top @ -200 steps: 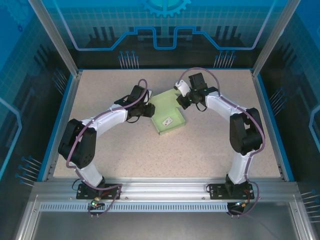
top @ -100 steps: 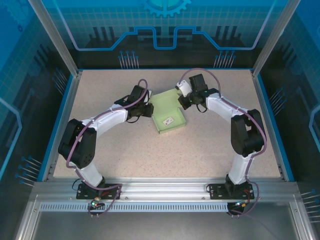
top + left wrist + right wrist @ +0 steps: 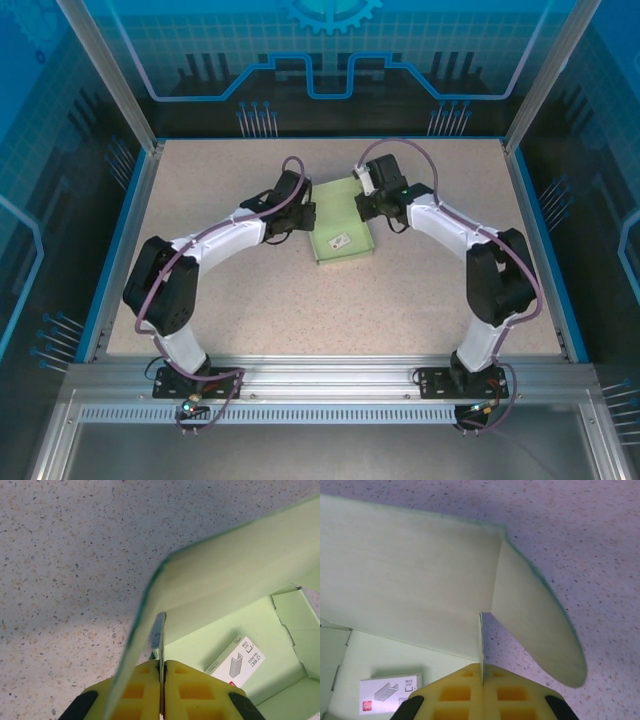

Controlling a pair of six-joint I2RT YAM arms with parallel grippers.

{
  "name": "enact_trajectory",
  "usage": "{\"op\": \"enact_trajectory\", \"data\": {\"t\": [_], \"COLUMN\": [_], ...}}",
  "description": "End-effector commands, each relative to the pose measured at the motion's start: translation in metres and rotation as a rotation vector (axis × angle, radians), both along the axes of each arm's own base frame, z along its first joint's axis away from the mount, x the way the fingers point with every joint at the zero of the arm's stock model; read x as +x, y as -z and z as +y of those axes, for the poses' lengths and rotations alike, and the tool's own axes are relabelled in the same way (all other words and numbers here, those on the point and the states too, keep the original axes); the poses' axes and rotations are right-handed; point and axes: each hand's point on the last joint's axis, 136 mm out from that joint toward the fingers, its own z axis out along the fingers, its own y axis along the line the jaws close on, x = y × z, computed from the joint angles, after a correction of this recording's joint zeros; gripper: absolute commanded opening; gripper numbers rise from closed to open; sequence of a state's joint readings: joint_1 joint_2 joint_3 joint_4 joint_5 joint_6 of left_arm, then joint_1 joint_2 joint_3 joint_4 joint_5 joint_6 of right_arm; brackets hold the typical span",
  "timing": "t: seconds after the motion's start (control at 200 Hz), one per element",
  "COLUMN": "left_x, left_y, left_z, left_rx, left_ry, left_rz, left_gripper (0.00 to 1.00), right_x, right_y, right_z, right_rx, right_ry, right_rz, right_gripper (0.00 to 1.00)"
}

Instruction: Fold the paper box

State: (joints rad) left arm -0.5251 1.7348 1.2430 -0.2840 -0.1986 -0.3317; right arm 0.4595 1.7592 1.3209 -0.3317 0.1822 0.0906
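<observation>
My left claw (image 3: pixel 161 666) is pinched tight on a thin upright wall of the paper box (image 3: pixel 338 222), and the edge of the card runs straight between my yellow pads (image 3: pixel 187 690). My right claw (image 3: pixel 482 669) is closed the same way on the other side. It nips a card edge where a raised wall meets a rounded flap (image 3: pixel 535 625) that leans out over the surface (image 3: pixel 250 290). The pale green box sits on that speckled surface toward the far middle, between my two wrists, with its floor flat and its walls partly raised. A small white printed packet (image 3: pixel 340 240) lies flat on the box floor, in the near half. From above, my arms curve in from either side and meet the box toward its far end.
</observation>
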Motion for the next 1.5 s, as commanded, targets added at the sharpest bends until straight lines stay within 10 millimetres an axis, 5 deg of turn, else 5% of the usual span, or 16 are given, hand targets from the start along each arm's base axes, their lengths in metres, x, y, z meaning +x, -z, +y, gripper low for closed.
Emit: {"op": "enact_trajectory", "data": {"t": [0.0, 0.495, 0.925, 1.491], "left_x": [0.017, 0.039, 0.018, -0.011], "left_y": [-0.021, -0.022, 0.001, 0.017], "left_z": [-0.008, -0.019, -0.025, -0.027], "left_rx": [-0.068, -0.074, -0.014, 0.032], "left_ry": [-0.098, -0.213, -0.183, -0.15], "left_rz": [-0.081, -0.205, -0.287, -0.318], "left_gripper": [0.07, 0.05, 0.04, 0.03], "right_x": [-0.007, 0.01, 0.01, -0.023], "right_y": [-0.011, -0.003, 0.018, 0.03], "right_z": [-0.001, 0.006, 0.017, 0.007], "right_rx": [0.023, 0.108, 0.189, 0.287], "right_ry": [0.125, 0.23, 0.206, 0.321], "right_rz": [-0.036, -0.094, -0.106, -0.081], "right_gripper": [0.0, 0.0, 0.0, 0.04]}}
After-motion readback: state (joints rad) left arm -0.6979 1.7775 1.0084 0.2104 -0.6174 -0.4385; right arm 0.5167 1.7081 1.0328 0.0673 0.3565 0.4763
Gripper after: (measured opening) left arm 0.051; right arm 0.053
